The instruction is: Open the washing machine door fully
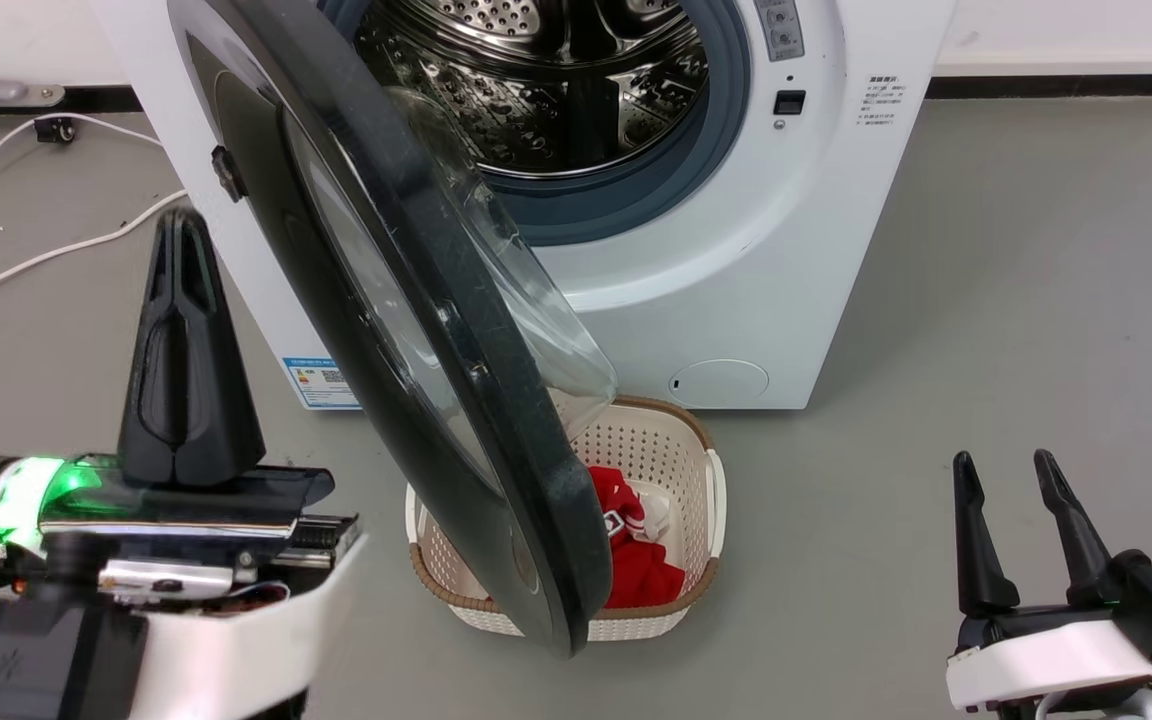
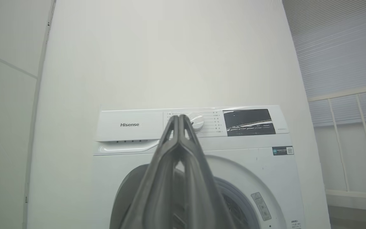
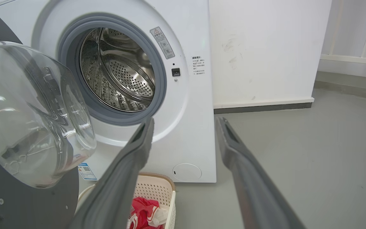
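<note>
The door (image 1: 406, 330) is seen swung well out from the washer (image 1: 736, 300), nearly edge-on in the head view. Its lower rim hangs over a basket (image 1: 711, 480) on the floor, in which a red cloth (image 1: 636, 570) is laid. The steel drum (image 1: 556, 80) is exposed. The left gripper (image 1: 181, 218) is raised left of the door's outer face, apart from it, fingers pressed together on nothing. The right gripper (image 1: 1005, 462) is held low, well apart from the door, fingers spread.

Laundry corner — washing machine (image 1: 736, 300), basket (image 1: 714, 490) of clothes (image 1: 636, 570)
</note>
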Controlling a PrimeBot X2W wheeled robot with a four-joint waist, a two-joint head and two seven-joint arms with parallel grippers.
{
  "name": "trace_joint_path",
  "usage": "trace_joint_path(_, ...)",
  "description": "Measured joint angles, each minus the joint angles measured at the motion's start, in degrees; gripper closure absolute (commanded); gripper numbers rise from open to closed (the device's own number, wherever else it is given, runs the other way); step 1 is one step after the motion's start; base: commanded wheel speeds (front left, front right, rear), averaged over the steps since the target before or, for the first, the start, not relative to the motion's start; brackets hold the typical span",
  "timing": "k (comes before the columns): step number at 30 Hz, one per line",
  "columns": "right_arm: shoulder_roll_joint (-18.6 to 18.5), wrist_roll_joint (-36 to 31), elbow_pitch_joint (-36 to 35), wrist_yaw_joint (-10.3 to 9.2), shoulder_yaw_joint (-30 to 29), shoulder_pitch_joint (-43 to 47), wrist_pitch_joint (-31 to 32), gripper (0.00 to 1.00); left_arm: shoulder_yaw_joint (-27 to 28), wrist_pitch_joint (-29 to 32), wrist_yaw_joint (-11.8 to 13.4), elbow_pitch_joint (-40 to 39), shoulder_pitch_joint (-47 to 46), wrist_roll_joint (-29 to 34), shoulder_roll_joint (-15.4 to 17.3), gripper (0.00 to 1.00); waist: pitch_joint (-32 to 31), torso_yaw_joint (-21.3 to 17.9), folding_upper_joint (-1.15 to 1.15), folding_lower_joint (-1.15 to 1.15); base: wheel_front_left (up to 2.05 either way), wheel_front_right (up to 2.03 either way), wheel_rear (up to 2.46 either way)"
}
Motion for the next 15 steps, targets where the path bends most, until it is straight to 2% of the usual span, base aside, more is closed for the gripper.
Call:
trace_joint_path(5,0.00,0.41,0.37,0.00,0.15,-0.58,-0.01,0.00,-3.65,0.00,-1.46,-6.58,-1.79,1.67,0.01,1.00,0.32,-0.36,0.00,0.00,0.00,0.00,0.00)
trace_joint_path(8,0.00,0.80,0.64,0.00,0.19,-0.58,-0.02,0.00,-7.89,0.00,-2.86,-8.47,-2.02,2.64,0.52,1.00,0.32,-0.52,0.00,0.00,0.00,0.00,0.00)
trace_joint_path(11,0.00,0.97,0.93,0.00,0.18,-0.58,-0.10,0.00,-13.60,0.00,-4.08,-8.47,-1.91,4.04,1.99,1.00,0.40,-0.59,0.00,0.00,0.00,0.00,0.00)
trace_joint_path(15,0.00,1.41,1.19,0.00,0.22,-0.58,-0.11,0.00,-21.34,0.00,-5.25,-4.38,0.99,3.13,3.56,1.00,0.27,-0.50,0.00,0.00,0.00,0.00,0.00)
